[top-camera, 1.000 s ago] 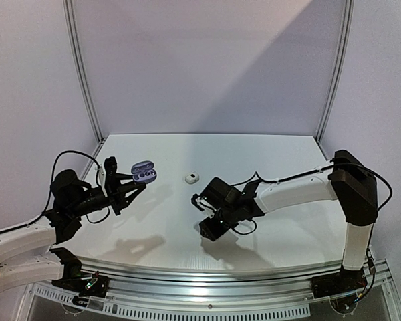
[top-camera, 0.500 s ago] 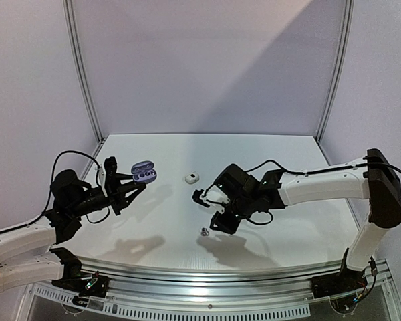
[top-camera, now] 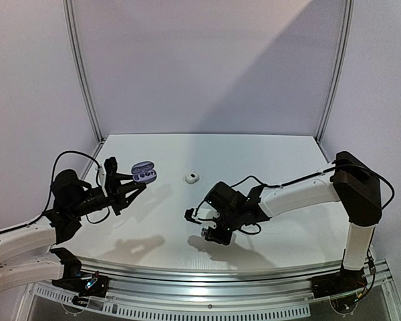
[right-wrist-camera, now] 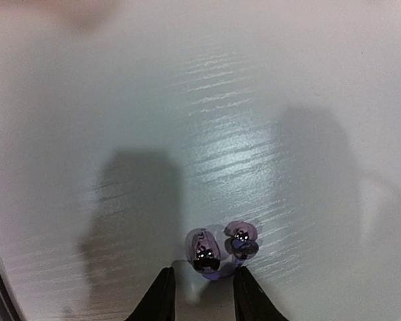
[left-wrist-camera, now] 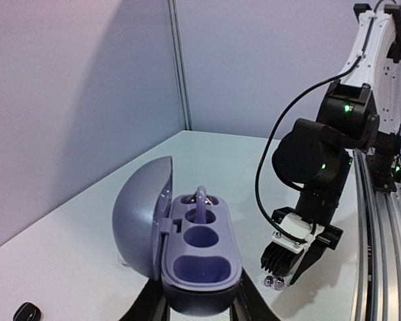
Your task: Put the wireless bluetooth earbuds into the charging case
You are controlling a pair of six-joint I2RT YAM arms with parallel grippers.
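Our right jaws stand narrow and empty, fingertips (right-wrist-camera: 162,297) low over the table (right-wrist-camera: 267,100), the two purple earbuds (right-wrist-camera: 202,251) lying side by side just beyond them. Our left jaws clamp the open charging case (left-wrist-camera: 197,257) aloft, well apart. Closing now, we risk pinching both earbuds together or flicking one away, they sit so close.

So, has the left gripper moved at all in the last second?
No. The left gripper, holding the open purple charging case, sits just where it was, the same gap left of the small white case on the table.
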